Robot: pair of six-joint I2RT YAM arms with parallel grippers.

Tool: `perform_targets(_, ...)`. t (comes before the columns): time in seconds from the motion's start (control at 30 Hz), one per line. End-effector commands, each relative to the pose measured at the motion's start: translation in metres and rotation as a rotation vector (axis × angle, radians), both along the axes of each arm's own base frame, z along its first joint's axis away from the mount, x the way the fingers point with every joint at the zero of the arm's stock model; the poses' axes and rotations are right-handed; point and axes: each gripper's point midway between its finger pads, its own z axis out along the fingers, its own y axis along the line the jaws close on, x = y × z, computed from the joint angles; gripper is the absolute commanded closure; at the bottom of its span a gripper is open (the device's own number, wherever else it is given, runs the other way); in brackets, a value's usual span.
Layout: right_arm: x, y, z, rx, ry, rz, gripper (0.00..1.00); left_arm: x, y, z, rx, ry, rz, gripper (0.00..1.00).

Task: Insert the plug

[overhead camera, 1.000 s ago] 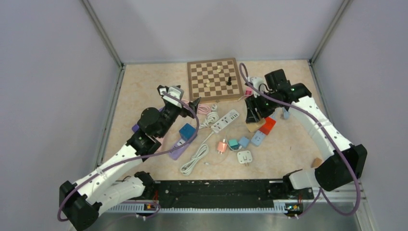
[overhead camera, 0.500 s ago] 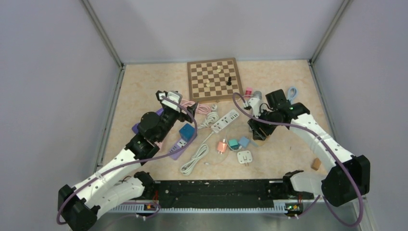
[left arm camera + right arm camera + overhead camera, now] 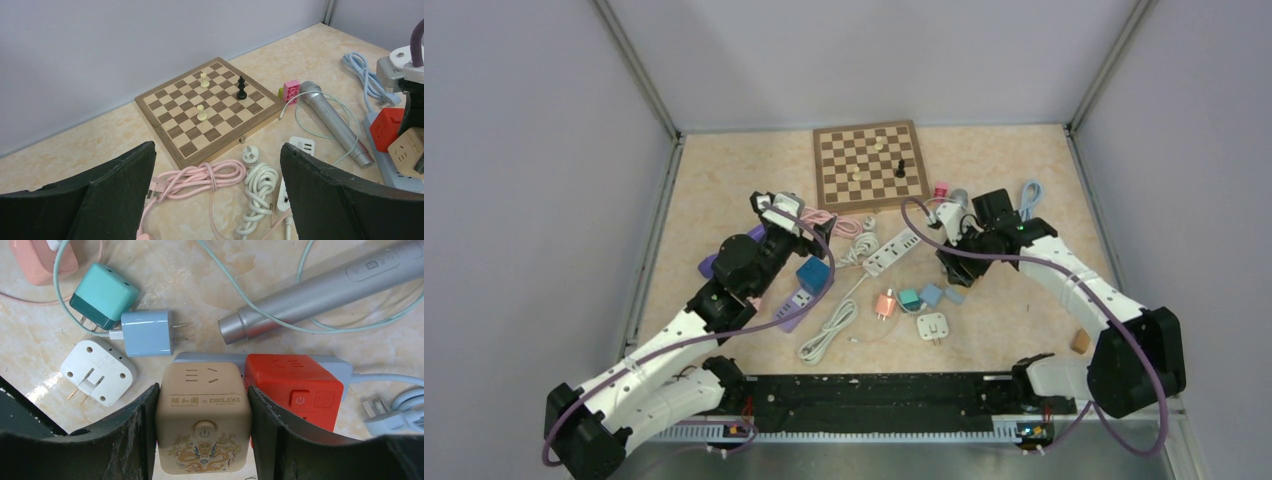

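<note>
1. A beige, marble-patterned table [image 3: 724, 180] is carrying everything.
2. A square wooden chessboard [image 3: 869, 165] is lying at the middle of the far edge.
3. A coiled pink cable [image 3: 200, 177], a white power strip [image 3: 892, 251] and a looped white cord [image 3: 829, 330] are lying mid-table, with a purple power strip [image 3: 796, 305] to their left.
4. A pink plug adapter [image 3: 885, 304], a teal plug adapter [image 3: 909, 298], a light-blue plug adapter [image 3: 931, 294] and a flat white plug adapter [image 3: 933, 326] are sitting clustered towards the near edge.
5. A silver microphone [image 3: 332, 122], a pink toy brick [image 3: 291, 91], a light-blue cable [image 3: 362, 70] and a grey-blue power strip [image 3: 346, 374] are lying towards the right edge.
6. A small brown block [image 3: 1080, 341] is resting by the right edge, towards the near corner.
</note>
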Motion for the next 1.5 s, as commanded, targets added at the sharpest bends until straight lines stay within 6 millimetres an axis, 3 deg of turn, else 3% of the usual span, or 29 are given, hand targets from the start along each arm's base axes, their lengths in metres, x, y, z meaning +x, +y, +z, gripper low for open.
perform_targets(0.0, 0.010, 0.003, 0.006, 0.022, -0.020, 0.045, 1.00, -0.002, 0.002, 0.013, -0.026, -0.046, -0.001, 0.01)
perform_targets(0.5, 0.014, -0.011, -0.006, -0.028, 0.028, -0.023, 1.00, 0.005, 0.000, 0.012, 0.013, -0.064, 0.012, 0.01)
perform_targets(0.83, 0.003, -0.017, -0.020, -0.051, 0.025, -0.002, 1.00, 0.006, 0.003, 0.004, 0.019, -0.054, 0.020, 0.01)
perform_targets(1.17, 0.013, -0.044, -0.017, -0.194, -0.069, 0.006, 1.00, 0.007, 0.001, 0.002, 0.024, -0.055, 0.012, 0.01)
perform_targets(1.47, 0.005, -0.027, -0.032, -0.128, 0.044, 0.133, 1.00, 0.003, 0.003, 0.003, 0.022, -0.068, 0.004, 0.01)
